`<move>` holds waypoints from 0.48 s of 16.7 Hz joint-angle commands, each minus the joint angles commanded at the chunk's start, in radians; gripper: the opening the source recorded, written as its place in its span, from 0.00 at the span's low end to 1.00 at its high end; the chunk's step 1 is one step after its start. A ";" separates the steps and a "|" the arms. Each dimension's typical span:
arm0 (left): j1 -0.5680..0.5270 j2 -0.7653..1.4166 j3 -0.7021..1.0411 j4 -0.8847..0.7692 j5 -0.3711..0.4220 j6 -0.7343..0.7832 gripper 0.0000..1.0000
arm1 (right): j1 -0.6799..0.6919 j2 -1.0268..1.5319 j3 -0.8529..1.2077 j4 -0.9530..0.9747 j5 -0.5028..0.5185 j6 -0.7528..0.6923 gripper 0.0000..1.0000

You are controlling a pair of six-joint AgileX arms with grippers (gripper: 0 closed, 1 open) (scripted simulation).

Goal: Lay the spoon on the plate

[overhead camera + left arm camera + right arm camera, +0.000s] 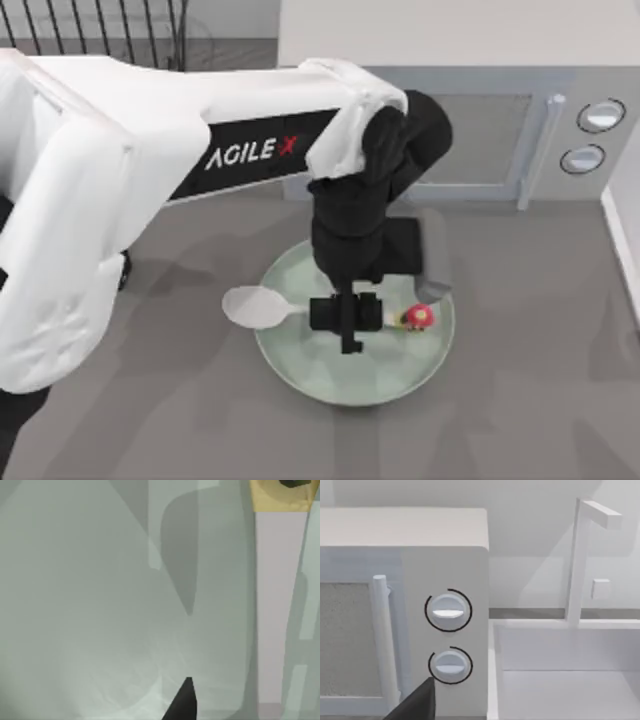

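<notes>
The spoon (300, 313) lies across the plate (300, 360), its thin handle passing under the left gripper (348, 318), whose jaws straddle it from above; whether they are pinched on the handle or already slack I cannot tell. To one side of the jaws the oval bowl overhangs the plate's rim and sits above the worktop (520, 400); to the other, the red ornament (418, 317) rests well inside the plate. Holding at mid-handle likely keeps the spoon level as it is set down. Beyond the plate, past the arm, stands a microwave (480, 140). The right gripper (415, 705) is parked near it, facing its two dials (448, 611).
</notes>
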 joint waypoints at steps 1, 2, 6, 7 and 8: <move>0.000 0.000 0.000 0.000 0.000 0.000 0.83 | 0.000 0.000 0.000 0.000 0.000 0.000 1.00; 0.000 0.000 0.000 0.000 0.000 0.000 0.90 | 0.000 0.000 0.000 0.000 0.000 0.000 1.00; 0.000 0.000 0.000 0.000 0.000 0.000 1.00 | 0.000 0.000 0.000 0.000 0.000 0.000 1.00; 0.000 0.000 0.000 0.000 0.000 0.000 1.00 | 0.000 0.000 0.000 0.000 0.000 0.000 1.00; 0.000 0.000 0.000 0.000 0.000 0.000 1.00 | 0.000 0.000 0.000 0.000 0.000 0.000 1.00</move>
